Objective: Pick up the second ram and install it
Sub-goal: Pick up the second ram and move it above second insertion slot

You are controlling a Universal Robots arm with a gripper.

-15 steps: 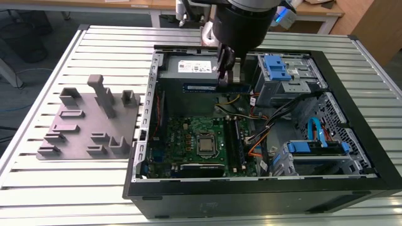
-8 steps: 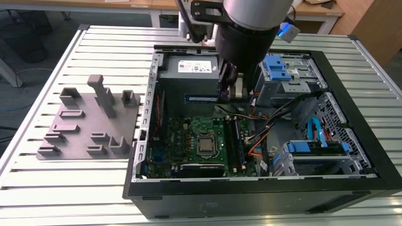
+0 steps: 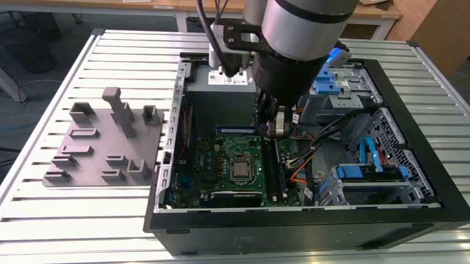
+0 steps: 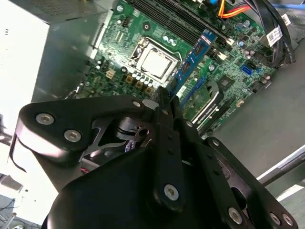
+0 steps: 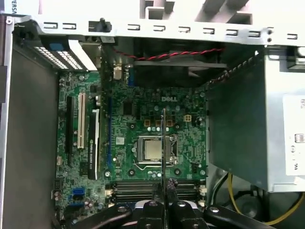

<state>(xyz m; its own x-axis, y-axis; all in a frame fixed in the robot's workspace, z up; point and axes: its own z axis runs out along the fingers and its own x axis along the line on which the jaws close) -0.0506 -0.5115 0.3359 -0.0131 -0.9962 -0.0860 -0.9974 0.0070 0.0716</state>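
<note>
The gripper (image 3: 273, 127) hangs inside the open computer case (image 3: 294, 237) in the exterior view, low over the motherboard (image 3: 220, 159), near its edge on the exterior view's right. A thin blue-edged strip reaching from the fingers toward the exterior view's left is probably the second ram (image 3: 236, 130), though it is hard to make out from this angle. The processor (image 3: 241, 168) sits below it on the board. The grey holder block (image 3: 103, 148) lies on the slatted table (image 3: 74, 220), outside the case on the exterior view's left.

In the second wrist view the gripper (image 4: 164, 98) is clamped on one end of the second ram (image 4: 193, 59). The stick juts out from the fingertips, its blue-labelled face showing, above the board and clear of it, with the processor (image 4: 155, 62) just beside it.

In the first wrist view the gripper (image 5: 163, 188) pinches the second ram (image 5: 163, 143), seen edge-on as a thin line. It crosses the edge of the processor (image 5: 152, 150) and runs crosswise to the memory slots (image 5: 133, 188), which lie by the fingertips. The power supply (image 5: 248, 133) stands alongside the board.
</note>
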